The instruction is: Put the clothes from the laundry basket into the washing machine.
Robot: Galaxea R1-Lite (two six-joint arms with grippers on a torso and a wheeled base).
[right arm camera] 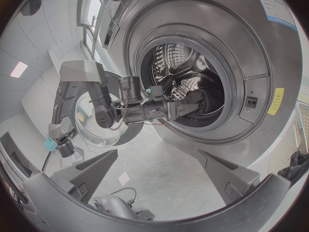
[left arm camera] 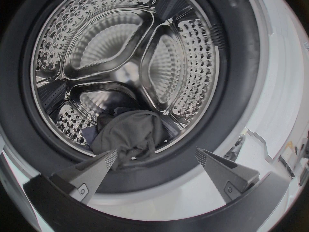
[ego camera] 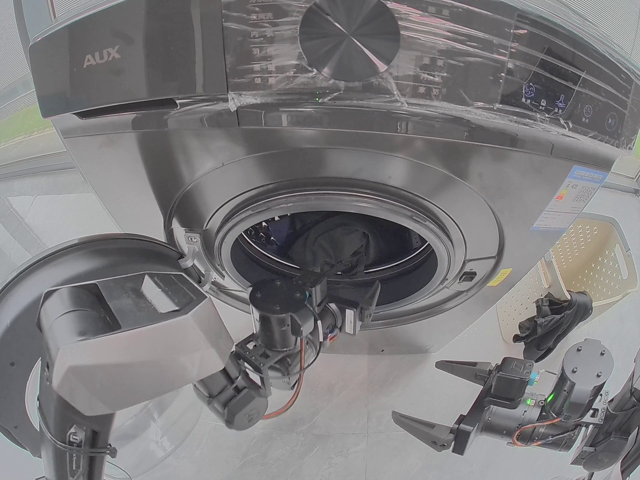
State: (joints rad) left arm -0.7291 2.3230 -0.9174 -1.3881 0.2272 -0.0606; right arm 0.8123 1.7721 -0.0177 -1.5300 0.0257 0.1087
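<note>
A washing machine (ego camera: 373,168) stood with its door open and dark clothes (left arm camera: 128,136) heaped low in its drum (left arm camera: 128,49). The left end effector (left arm camera: 155,152) hung at the opening, spread wide and empty. The right end effector (ego camera: 417,391) was likewise spread, well above the floor (ego camera: 347,428). A dark garment (ego camera: 553,315) draped the rim of the laundry basket (ego camera: 593,255), so work seemingly remained; the basket's inside was hidden.

Grey garment (left arm camera: 128,136) lies bunched inside the open washing machine (ego camera: 333,155); a black garment (ego camera: 552,315) drapes over the cream laundry basket (ego camera: 593,255) rim.

The washing machine (ego camera: 400,161) partly hides the laundry basket (ego camera: 590,251).
</note>
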